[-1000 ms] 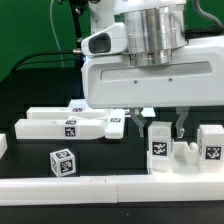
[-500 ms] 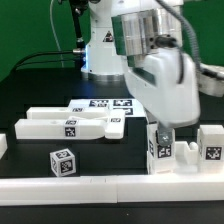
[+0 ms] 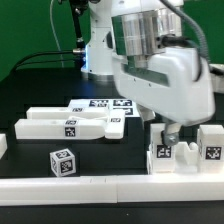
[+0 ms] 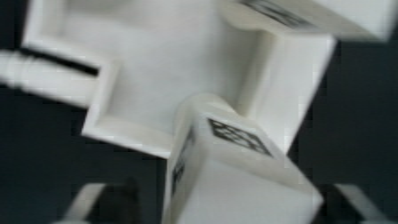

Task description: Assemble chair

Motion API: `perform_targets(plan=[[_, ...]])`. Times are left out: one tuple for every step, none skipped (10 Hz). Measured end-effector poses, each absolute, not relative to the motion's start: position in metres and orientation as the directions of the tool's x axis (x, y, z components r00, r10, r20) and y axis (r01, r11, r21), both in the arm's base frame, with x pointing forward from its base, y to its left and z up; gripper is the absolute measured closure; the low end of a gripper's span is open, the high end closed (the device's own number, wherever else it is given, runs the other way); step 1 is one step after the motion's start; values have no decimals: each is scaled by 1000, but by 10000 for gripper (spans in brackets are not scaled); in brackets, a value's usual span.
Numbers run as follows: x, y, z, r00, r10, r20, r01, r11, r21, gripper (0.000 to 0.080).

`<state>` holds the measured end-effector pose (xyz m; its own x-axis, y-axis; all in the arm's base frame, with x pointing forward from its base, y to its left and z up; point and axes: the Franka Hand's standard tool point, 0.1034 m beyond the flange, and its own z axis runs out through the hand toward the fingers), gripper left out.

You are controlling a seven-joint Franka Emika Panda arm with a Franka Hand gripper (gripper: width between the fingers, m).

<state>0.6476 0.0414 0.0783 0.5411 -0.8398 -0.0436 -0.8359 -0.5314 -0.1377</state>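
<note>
An upright white chair piece [image 3: 159,151] with a black-and-white tag stands at the front right, beside other chunky white chair parts [image 3: 210,145]. My gripper [image 3: 169,134] hangs right over it. In the wrist view the same tagged piece [image 4: 237,150] sits between my fingers [image 4: 86,206], with a dark gap on each side, so the gripper [image 4: 217,208] is open around it and not pressing. Below it lies a broad white notched slab [image 4: 178,70]. A long white chair part [image 3: 65,125] and a small tagged cube [image 3: 62,162] lie toward the exterior view's left.
The marker board [image 3: 92,104] lies flat at the back behind the long part. A low white rail [image 3: 100,186] runs along the front edge. The bulky arm body [image 3: 165,75] overhangs the right half of the table.
The hand turned in place over the upright piece. The jaws have spread, letting go of that piece, which stays standing.
</note>
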Motion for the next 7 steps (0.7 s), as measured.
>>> perform_targets(plan=[[648, 41, 78, 592, -805, -33, -800, -583, -139, 198], [648, 40, 77, 644, -765, -24, -760, -635, -141, 164], [648, 40, 77, 681, -732, -16, -726, -673, -141, 164], [648, 39, 77, 779, -627, 16, -619, -773, -134, 152], [650, 38, 77, 893, -444, 77, -435, -894, -106, 151], [653, 41, 76, 969, -202, 142, -194, -979, -68, 151], [652, 41, 74, 976, -153, 154, -144, -987, -66, 151]])
